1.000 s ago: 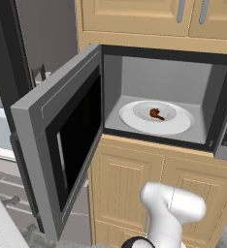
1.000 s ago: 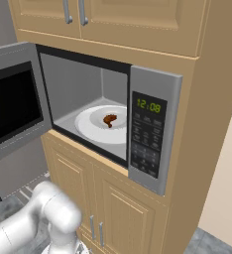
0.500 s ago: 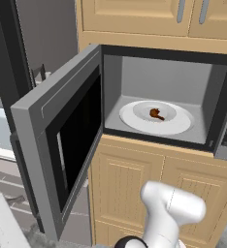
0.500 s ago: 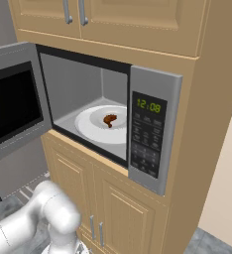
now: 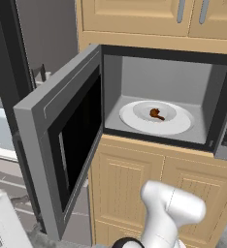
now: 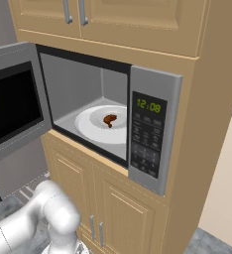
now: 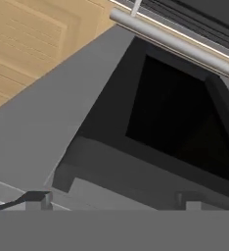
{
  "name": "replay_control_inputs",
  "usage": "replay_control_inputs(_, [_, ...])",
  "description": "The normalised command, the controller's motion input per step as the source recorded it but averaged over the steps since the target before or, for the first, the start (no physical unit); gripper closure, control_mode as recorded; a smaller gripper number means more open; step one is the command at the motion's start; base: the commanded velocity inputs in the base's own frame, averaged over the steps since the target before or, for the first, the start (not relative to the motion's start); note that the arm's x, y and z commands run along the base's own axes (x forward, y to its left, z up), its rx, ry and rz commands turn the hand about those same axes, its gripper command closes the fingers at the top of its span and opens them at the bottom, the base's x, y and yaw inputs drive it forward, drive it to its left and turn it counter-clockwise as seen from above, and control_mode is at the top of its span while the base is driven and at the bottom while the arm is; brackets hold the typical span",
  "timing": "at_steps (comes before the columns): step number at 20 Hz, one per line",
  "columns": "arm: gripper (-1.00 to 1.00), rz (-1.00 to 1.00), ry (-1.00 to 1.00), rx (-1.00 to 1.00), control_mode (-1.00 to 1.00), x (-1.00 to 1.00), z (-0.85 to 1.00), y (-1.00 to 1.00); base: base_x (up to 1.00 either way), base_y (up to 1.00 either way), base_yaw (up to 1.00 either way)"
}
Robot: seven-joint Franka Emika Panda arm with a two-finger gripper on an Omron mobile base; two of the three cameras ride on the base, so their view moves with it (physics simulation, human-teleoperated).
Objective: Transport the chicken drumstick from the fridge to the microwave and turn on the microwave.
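Lying on the white round turntable plate (image 5: 176, 125) inside the grey-framed microwave (image 6: 152, 131), well away from the fingers, is the small reddish-brown chicken drumstick (image 5: 156, 114). Its dark-windowed door (image 5: 67, 145) stands swung wide, cavity unobstructed. The gripper (image 7: 114, 198) gapes empty. The door has shifted slightly towards closed since earlier.

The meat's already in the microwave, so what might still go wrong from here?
1. The door hangs wide open; the microwave probably won't start until it is shut.
2. The open gripper sits low beside that door; a poor push might slip off it.
3. The drumstick lies loose on the plate; a slammed door might jolt it.
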Motion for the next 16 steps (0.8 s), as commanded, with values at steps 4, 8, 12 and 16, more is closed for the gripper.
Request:
replay_control_inputs(4, [-1.0, -0.05, -0.03, 0.0, -1.0, 0.03, 0.0, -0.21, 0.0, 0.0, 0.0])
replay_control_inputs(8, [-1.0, -0.04, -0.01, 0.0, -1.0, 0.04, 0.03, -0.28, 0.0, 0.0, 0.0])
replay_control_inputs(12, [-1.0, -0.01, 0.0, 0.03, -1.0, 0.17, 0.19, -0.46, 0.0, 0.0, 0.0])
replay_control_inputs(16, [-1.0, 0.0, 0.0, 0.09, -1.0, 0.28, 0.33, -0.62, 0.0, 0.0, 0.0])
